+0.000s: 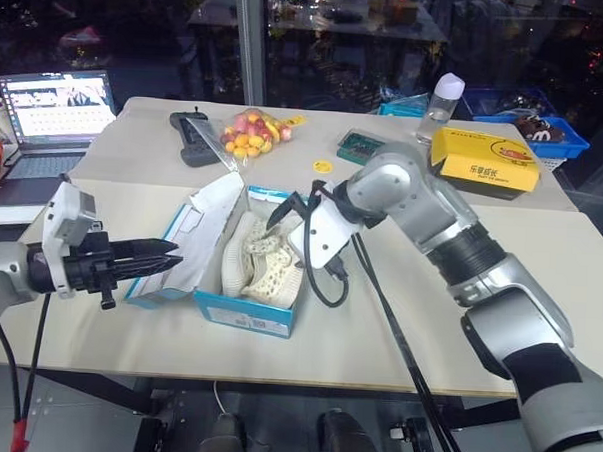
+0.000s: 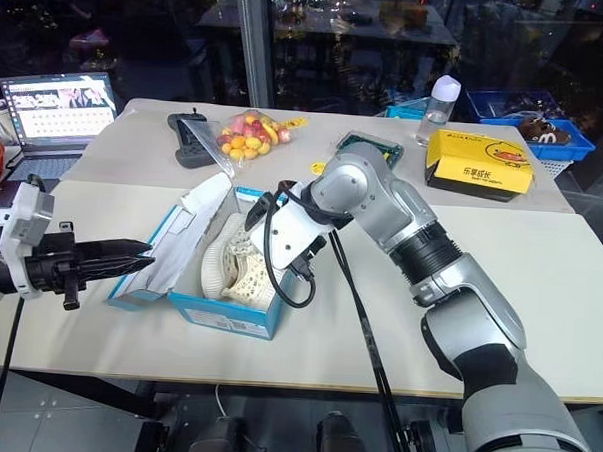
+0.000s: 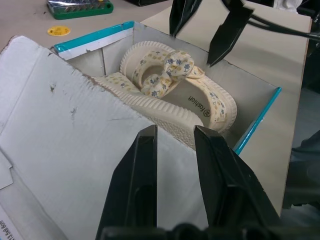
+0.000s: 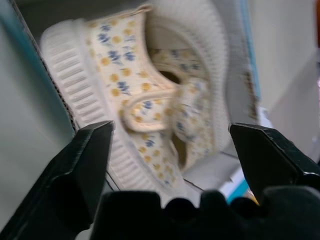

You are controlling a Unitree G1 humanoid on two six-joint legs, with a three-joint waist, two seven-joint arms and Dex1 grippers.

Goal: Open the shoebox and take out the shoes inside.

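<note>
Two shoes are lying inside the open shoebox; I am seeing the right end effector hovering above them, spread apart, the left end effector pinched together beside the lid.

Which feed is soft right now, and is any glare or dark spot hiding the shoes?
Right wrist view: blurred, the shoes smeared between the right gripper fingers. Left wrist view: sharp, the sole ribbing and strap print clear. Head views: evenly lit table, no glare on the shoebox; dark windows behind.
</note>
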